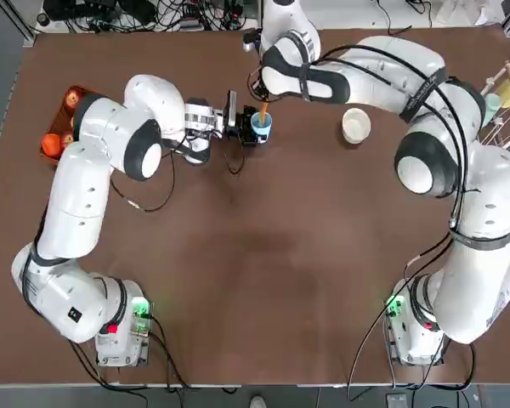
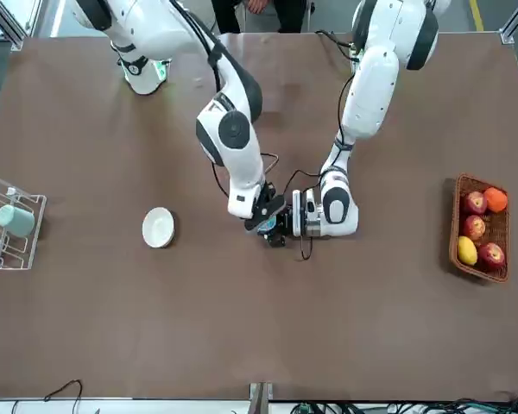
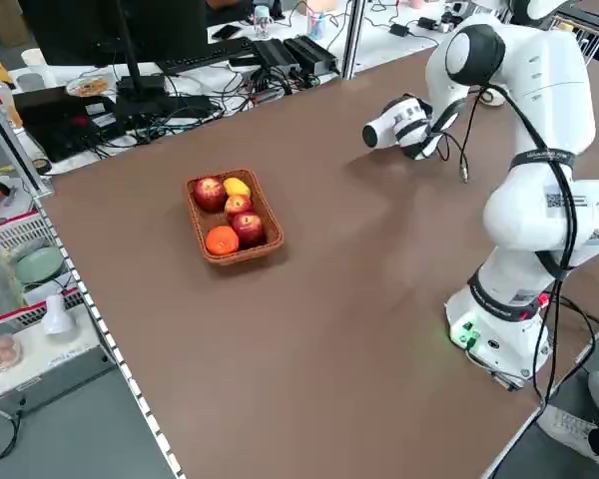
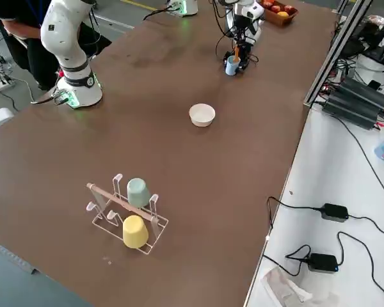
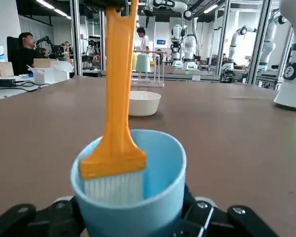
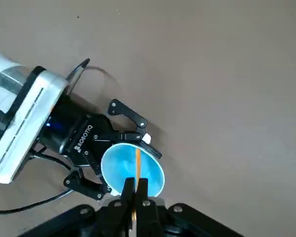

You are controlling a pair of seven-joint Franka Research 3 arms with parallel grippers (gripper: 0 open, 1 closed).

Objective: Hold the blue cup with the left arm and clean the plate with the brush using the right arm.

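**At the far middle of the table: brush in the cup**

Across the brown tabletop [image 1: 263, 255], both white arms reach to one spot. A woven basket of fruit [image 2: 479, 226] sits at the robot's left edge, a clear rack holding two cups [image 4: 129, 217] at its right, and a cream-white bowl-shaped cup [image 1: 355, 125] stands between rack and arms.

The left gripper [image 1: 248, 127] lies low, fingers closed around the small light-blue cylindrical plastic cup [image 5: 138, 190], which stands upright on the table. The right gripper [image 6: 134, 193] hangs directly above, fingers pinched on the handle of the thin orange brush [image 5: 117, 94], whose white bristles dip inside the cup.
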